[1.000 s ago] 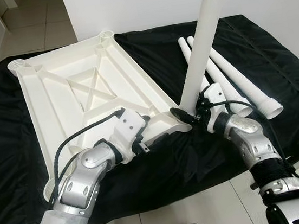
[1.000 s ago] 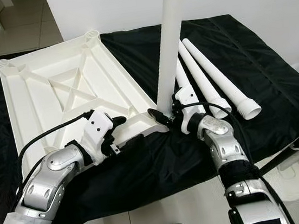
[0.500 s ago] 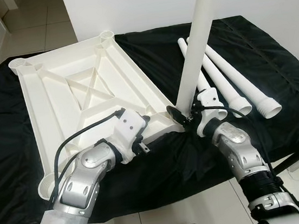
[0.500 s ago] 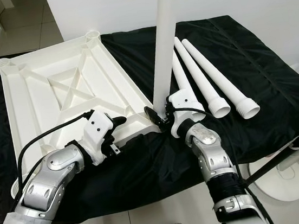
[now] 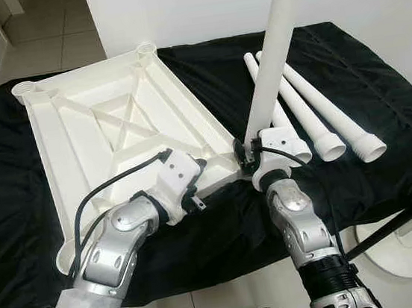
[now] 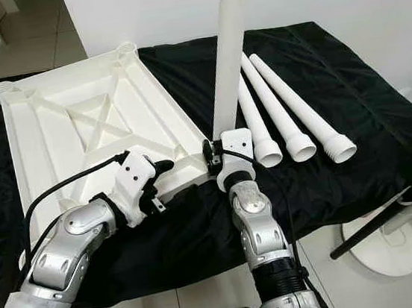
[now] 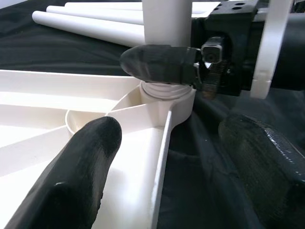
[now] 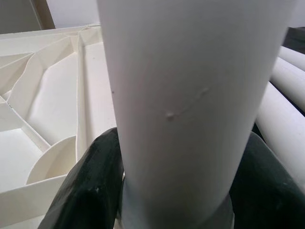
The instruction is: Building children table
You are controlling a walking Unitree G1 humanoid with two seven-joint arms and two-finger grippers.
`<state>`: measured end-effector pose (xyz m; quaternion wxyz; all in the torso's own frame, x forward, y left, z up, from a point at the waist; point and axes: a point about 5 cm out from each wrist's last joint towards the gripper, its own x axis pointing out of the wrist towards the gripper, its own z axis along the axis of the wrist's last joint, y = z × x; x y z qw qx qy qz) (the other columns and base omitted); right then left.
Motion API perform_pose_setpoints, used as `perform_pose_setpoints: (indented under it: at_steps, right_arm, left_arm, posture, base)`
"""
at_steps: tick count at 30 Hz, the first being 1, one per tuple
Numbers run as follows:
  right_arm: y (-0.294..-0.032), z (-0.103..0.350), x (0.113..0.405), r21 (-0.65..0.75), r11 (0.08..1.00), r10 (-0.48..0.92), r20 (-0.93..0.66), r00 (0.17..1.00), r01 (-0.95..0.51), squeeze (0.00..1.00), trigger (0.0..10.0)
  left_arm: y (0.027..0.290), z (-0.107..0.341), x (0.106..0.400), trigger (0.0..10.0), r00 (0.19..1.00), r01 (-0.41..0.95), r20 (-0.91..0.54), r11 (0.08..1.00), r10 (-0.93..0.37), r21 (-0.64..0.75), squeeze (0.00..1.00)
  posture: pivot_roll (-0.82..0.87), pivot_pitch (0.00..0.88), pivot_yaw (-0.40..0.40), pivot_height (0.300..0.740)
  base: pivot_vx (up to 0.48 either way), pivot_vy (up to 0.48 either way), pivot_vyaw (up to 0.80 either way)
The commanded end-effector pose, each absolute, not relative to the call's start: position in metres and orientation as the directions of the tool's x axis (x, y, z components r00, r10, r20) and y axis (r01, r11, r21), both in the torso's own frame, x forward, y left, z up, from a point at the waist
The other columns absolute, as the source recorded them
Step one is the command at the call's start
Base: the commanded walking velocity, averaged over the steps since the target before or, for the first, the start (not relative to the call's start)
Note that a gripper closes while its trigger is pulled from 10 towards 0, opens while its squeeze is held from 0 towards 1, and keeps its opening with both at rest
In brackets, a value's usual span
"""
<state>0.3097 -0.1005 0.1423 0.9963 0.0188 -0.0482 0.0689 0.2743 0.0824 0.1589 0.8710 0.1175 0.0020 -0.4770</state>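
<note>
No legible text, labels, brand marks, numbers or signs in any view — the white plastic surfaces, the black cloth and the gripper housings all appear unmarked.

Three loose table legs (image 5: 313,111) crowd the worktop right of the upright leg (image 5: 272,48); black cloth (image 5: 218,66) behind lies bare.

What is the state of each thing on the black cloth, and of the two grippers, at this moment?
Tabletop: lying upside down on the black cloth, ribs facing up.
Standing leg: upright, its base in the near corner socket.
Three spare legs: lying side by side, unattached.
Right gripper: shut on the standing leg near its base.
Left gripper: open, straddling the tabletop's near edge.
</note>
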Motion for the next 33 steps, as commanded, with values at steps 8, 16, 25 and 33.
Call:
perform_pose_setpoints:
  at_steps: [8,16,25,33]
  right_arm:
    - [-0.105,0.143,0.304,0.031,0.975,0.215,0.101,0.971,-0.219,1.00,10.0]
    - [-0.119,0.145,0.307,-0.031,0.941,0.339,0.095,0.936,-0.338,0.95,10.0]
    - [-0.134,0.158,0.321,-0.176,0.810,0.578,0.082,0.812,-0.559,0.00,10.0]
    - [-0.139,0.153,0.329,-0.189,0.723,0.678,0.014,0.735,-0.664,0.00,4.4]
  left_arm:
    - [0.085,0.158,0.277,10.0,0.578,0.808,-0.114,0.547,-0.808,0.218,0.00]
    - [0.085,0.158,0.278,10.0,0.579,0.807,-0.114,0.549,-0.807,0.218,0.00]
    - [0.083,0.157,0.277,10.0,0.567,0.817,-0.117,0.538,-0.815,0.211,0.00]
    - [0.083,0.157,0.277,10.0,0.565,0.818,-0.121,0.535,-0.816,0.212,0.00]
  posture:
    - [-0.06,0.048,0.000,0.740]
    - [-0.07,0.049,0.003,0.740]
    - [-0.07,0.059,0.007,0.740]
    - [-0.06,0.058,0.002,0.740]
  base:
    - [0.000,0.000,0.00]
    - [0.000,0.000,0.00]
    - [0.000,0.000,0.00]
    - [0.000,0.000,0.00]
